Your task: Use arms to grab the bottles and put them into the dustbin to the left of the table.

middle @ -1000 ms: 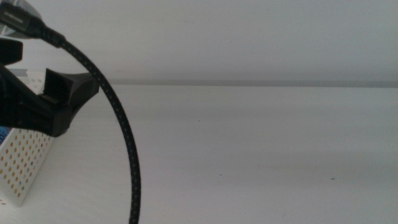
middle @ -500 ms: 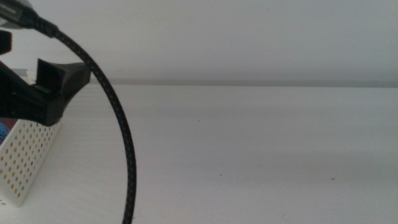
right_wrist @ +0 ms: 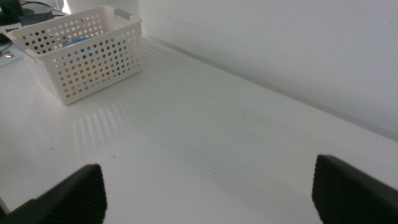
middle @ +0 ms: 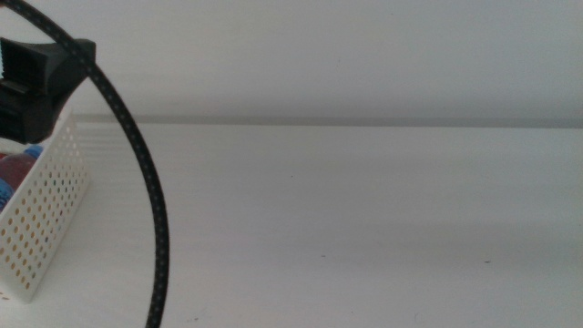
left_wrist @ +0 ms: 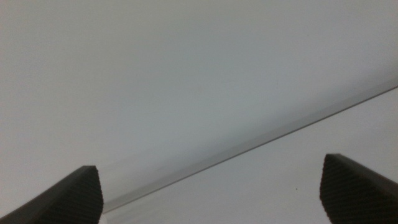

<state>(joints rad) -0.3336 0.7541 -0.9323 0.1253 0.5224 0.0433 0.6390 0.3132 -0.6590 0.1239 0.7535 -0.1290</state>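
The white perforated dustbin (middle: 50,214) stands at the table's left edge. Inside it, a red shape (middle: 13,167) and a bit of blue (middle: 33,151) show over its rim, likely bottles. In the right wrist view the dustbin (right_wrist: 87,59) shows blue and yellowish colours through its holes. No bottle stands on the table (middle: 364,228). My left gripper (middle: 41,77) hangs above the dustbin's far end; in its wrist view the left gripper (left_wrist: 208,163) is open and holds nothing. The right gripper (right_wrist: 206,163) is open too, empty, high over the table and far from the dustbin.
The left arm's black braided cable (middle: 146,200) arcs down across the left part of the middle view. A pale wall (middle: 364,55) rises behind the table's far edge. A few tiny dark specks mark the tabletop.
My left gripper has risen and drawn back to the left over the dustbin, uncovering its inside. The cable swung left with it.
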